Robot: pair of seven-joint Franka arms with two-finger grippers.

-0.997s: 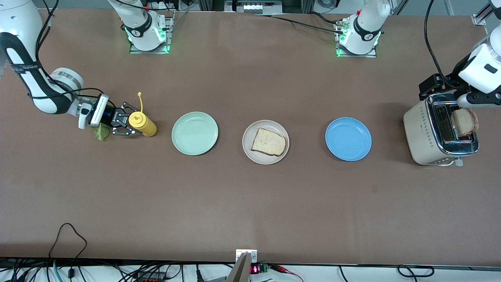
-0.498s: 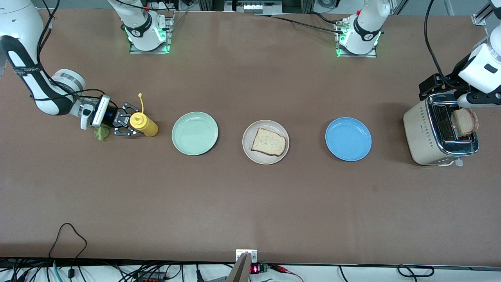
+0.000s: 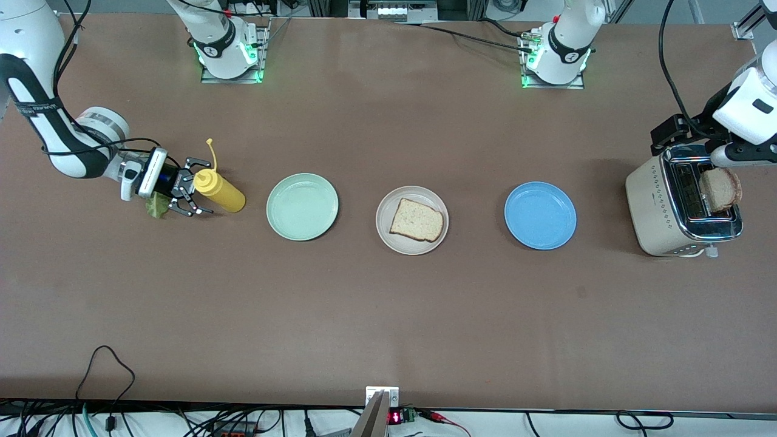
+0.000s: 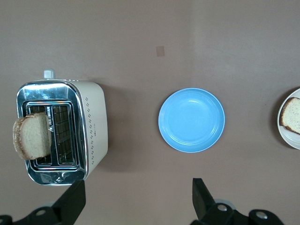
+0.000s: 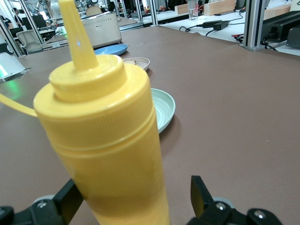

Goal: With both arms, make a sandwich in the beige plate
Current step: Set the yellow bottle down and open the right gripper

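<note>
Currently right gripper [image 3: 189, 188] sits at middle left of the front view, jaws spread wide around the yellow mustard bottle [image 3: 217, 190] — not clamped on it. Green lettuce leaf [image 3: 156, 206] lies on the table just under the gripper's wrist. Left gripper [image 4: 138, 199] hangs above the toaster [image 3: 671, 212] at the right edge, fingers apart, nothing held; one bread slice [image 3: 720, 189] stands in the toaster slot. Beige plate [image 3: 385, 227] at frame centre carries another bread slice [image 3: 416, 220] — between mint-green plate [image 3: 301, 206] and blue plate [image 3: 539, 215].
</note>
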